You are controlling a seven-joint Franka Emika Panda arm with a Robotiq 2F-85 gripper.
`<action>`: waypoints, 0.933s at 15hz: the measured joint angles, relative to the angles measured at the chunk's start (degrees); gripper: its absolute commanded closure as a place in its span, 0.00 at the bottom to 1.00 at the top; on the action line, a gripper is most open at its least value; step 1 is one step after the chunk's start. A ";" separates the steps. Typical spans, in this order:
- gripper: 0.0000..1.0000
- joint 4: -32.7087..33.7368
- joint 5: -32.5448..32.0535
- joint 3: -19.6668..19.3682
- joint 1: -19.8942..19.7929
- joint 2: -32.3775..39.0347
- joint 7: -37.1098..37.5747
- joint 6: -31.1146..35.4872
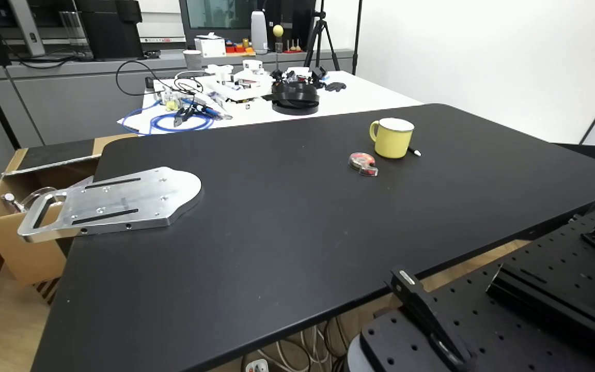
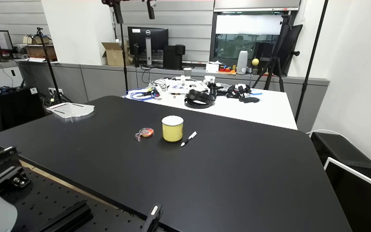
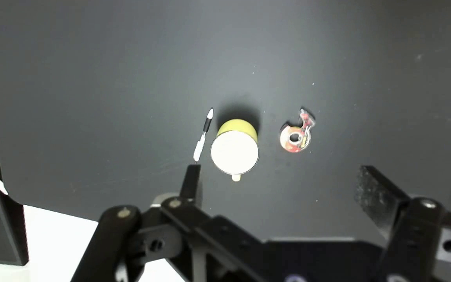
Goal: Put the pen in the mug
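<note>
Most of the scene is filled by a black table [image 2: 253, 180]. Past its far edge a white table [image 2: 275, 112] is seen, partly covered by mixed equipment [image 1: 295, 94]. On the left, in both exterior views, a silver metal plate [image 1: 127, 194] is placed, one end carried past the black table's edge. At the upper border of an exterior view the gripper [image 2: 136, 20] is caught only in part; in the wrist view its two fingers [image 3: 191, 183] are spread wide apart, so that it is shown released. The yellow mug [image 2: 172, 132] is stood upright in the far half of the black table, and in an exterior view its handle [image 1: 372, 130] is turned to the left. In both exterior views a tape dispenser [image 3: 295, 141] is laid to the mug's left, a little apart. To the mug's right, in those views, the pen [image 3: 203, 137] is laid flat on the black table, just beside the mug; in the wrist view a narrow gap is shown between them.
</note>
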 measured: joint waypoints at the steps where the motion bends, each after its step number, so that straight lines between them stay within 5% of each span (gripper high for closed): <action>1: 0.00 1.62 0.10 -0.35 -0.09 2.95 -0.06 1.87; 9: 0.00 17.14 3.71 -1.95 -1.96 26.96 -1.95 11.87; 14: 0.00 21.32 6.99 -1.81 -4.45 38.39 -4.67 18.92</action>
